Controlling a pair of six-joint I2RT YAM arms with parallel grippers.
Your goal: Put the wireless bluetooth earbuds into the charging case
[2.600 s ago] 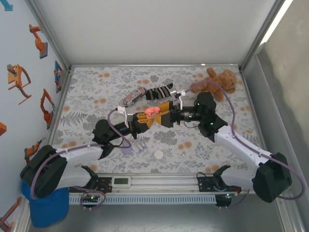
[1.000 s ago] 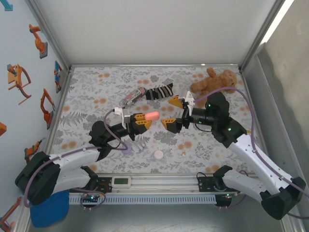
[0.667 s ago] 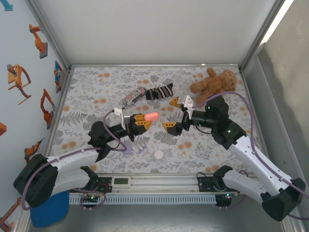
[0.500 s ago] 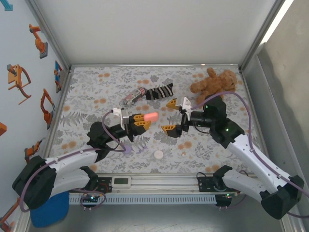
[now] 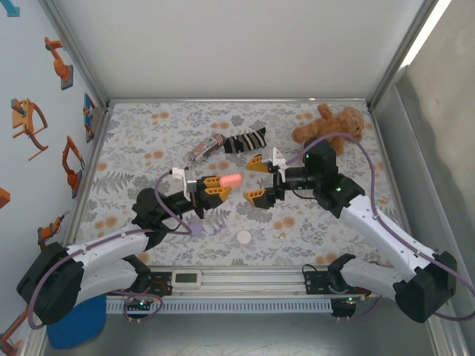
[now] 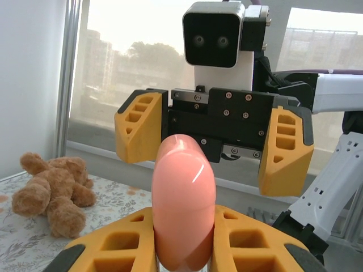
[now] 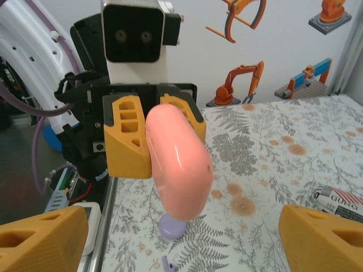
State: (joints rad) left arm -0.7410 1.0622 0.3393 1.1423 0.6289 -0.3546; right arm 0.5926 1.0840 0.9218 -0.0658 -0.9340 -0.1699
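case, pink and rounded, sits clamped between left fingers, just ahead of the wide-apart right fingers.

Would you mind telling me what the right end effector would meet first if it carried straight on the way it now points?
Most likely the pink case clamped in the left end effector: it lies straight ahead of the right end effector, centred between its open fingers; the distance is unclear.
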